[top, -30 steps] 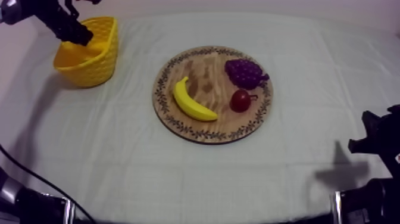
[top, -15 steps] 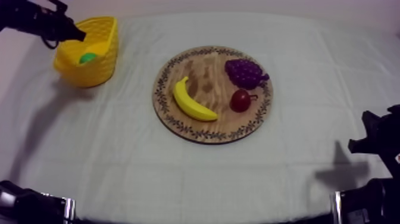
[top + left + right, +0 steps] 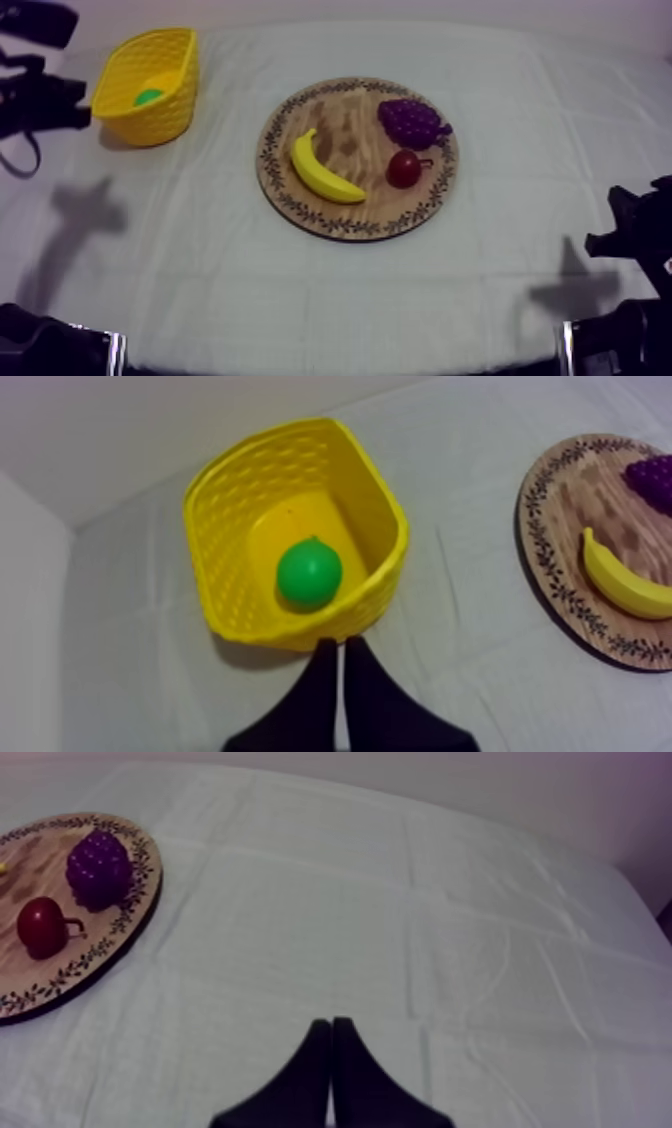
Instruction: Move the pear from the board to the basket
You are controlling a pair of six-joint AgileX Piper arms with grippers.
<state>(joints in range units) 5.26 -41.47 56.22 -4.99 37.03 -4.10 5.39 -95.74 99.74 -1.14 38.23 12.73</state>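
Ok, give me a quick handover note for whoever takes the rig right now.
The left hand is shut and empty, just outside the yellow latticed basket.
The right hand is shut and empty, apart from the round wooden board.
The green toy pear lies inside the basket.
The yellow toy banana, purple grapes and small red fruit lie on the board.
Done: pear in basket. Left: nothing that shows.

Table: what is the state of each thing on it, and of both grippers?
Basket: upright, one fruit inside.
Pear: in the basket.
Board: lying flat.
Banana: lying on the board.
Grapes: on the board.
Small red fruit: on the board.
Left gripper: shut, empty.
Right gripper: shut, empty.
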